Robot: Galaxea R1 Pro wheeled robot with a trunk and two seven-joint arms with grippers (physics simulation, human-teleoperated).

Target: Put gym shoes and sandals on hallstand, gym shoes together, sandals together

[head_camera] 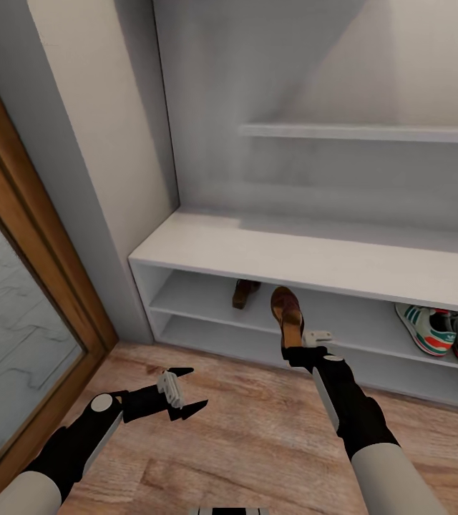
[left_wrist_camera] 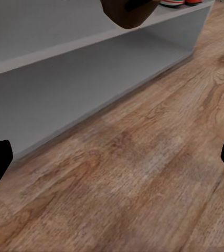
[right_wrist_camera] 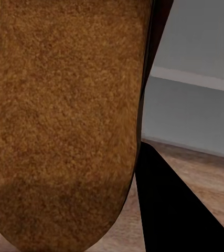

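So, my right pincer (head_camera: 306, 342) clamped on one sandal (head_camera: 287, 312), heel end in my grip, toe pointing up and away toward upper shelf row of hallstand (head_camera: 315, 261). Tan insole fills right wrist view (right_wrist_camera: 64, 121). Second sandal (head_camera: 244, 292) sits on that upper row, beyond and left of right pincer. Both gym shoes (head_camera: 444, 332) side by side on same row, off to right. Left pincer (head_camera: 189, 392) spread wide, holding nothing, low over corridor floor (head_camera: 257, 429), short of rack.
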